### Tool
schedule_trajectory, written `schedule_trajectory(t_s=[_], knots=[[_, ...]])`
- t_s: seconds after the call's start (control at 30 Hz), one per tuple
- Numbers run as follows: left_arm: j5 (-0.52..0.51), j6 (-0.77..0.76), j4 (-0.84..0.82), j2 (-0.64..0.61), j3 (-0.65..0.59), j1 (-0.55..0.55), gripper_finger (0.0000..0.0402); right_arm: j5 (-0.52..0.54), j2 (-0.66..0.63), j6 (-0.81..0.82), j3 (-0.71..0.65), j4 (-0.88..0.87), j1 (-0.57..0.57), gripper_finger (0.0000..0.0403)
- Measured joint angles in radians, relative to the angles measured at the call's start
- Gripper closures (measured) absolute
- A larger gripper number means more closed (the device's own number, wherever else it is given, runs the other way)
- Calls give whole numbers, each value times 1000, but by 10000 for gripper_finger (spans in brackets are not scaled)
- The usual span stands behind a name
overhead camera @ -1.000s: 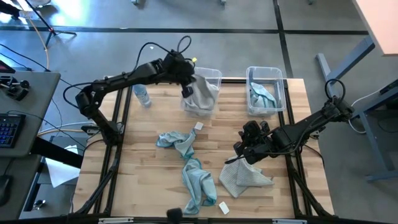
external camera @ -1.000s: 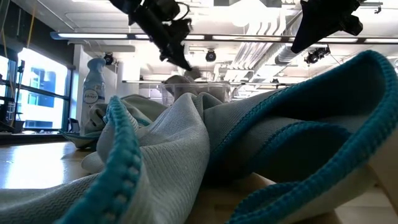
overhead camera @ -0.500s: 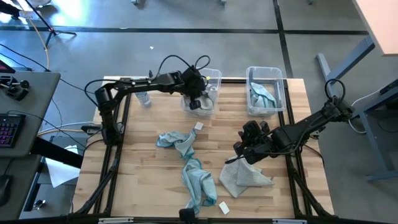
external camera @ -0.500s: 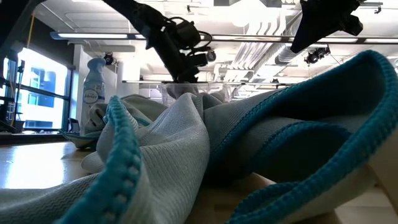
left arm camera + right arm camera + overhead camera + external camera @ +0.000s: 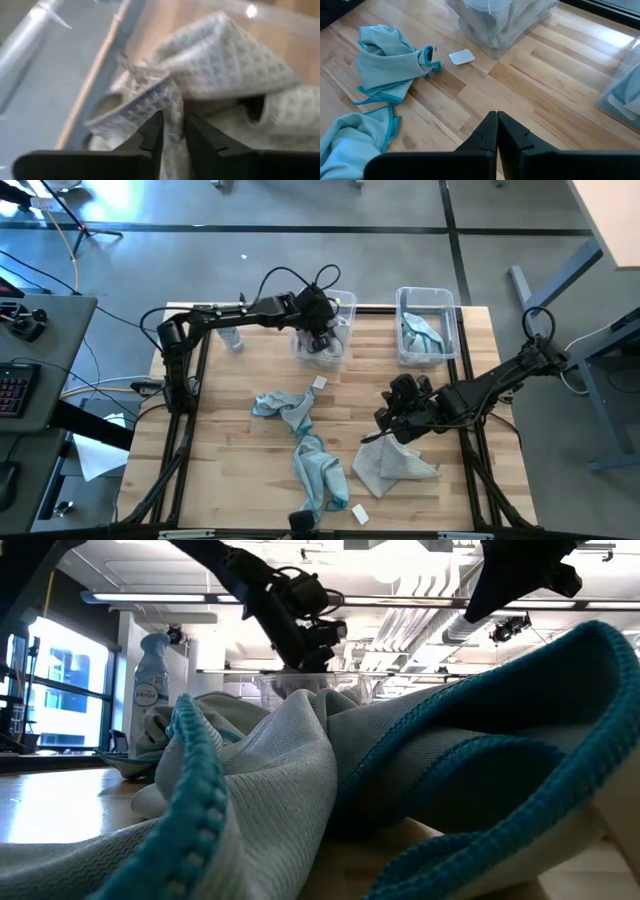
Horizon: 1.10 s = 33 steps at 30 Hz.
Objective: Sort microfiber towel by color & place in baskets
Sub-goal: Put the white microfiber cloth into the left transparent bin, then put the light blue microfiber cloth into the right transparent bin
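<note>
Looking down on a pale wooden tabletop [image 5: 230, 430] in a workshop with a grey floor. Sitting along the far edge: two clear baskets, the left basket [image 5: 345, 298] and the right basket [image 5: 425, 292].

Reaching into the left basket with the left pincer [image 5: 322, 340], its jaws standing slightly apart with a fold of the grey towel [image 5: 225, 65] lying between the tips; judging the hold loose rather than tight. Hovering at the near right with the right pincer [image 5: 388, 425], fully closed and gripping nothing, just beside another grey towel [image 5: 400, 465] spread on the wood. Lying loose mid-tabletop: one blue towel [image 5: 285, 408] and, nearer, a second blue towel [image 5: 318, 470]. Resting already in the right basket: a further teal cloth [image 5: 422, 335].

Expecting light, limp, slightly grippy fabric, sagging and trailing when lifted. Pinching a raised ridge or a stitched hem probably beating a flat patch, and lifting high enough for the tail to be clearing the rim.

Getting the waffle weave and the cloth between the tips only from the left wrist view. Seeing the small white block [image 5: 462, 56] and the bare wood under the shut right pincer [image 5: 496, 116] best from the right wrist view. Showing mostly one teal hem up close in the low view, plus a spray bottle [image 5: 152, 670].
</note>
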Motion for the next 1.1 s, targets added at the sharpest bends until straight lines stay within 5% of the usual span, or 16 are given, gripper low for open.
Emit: schedule_trajectory(t_s=[0.17, 0.63, 0.93, 1.1], knots=[[-51, 14, -92, -29, 69, -2, 303, 0, 0, -2, 0, 3, 0, 402], [-47, -191, -434, -219, 147, -120, 301, -28, 0, -54, 0, 13, 0, 402], [-155, -426, -391, -468, -62, -350, 387, -35, 0, -98, 0, 14, 0, 402], [-232, -590, -341, -577, -182, -513, 397, -74, 0, -177, 0, 22, 0, 402]])
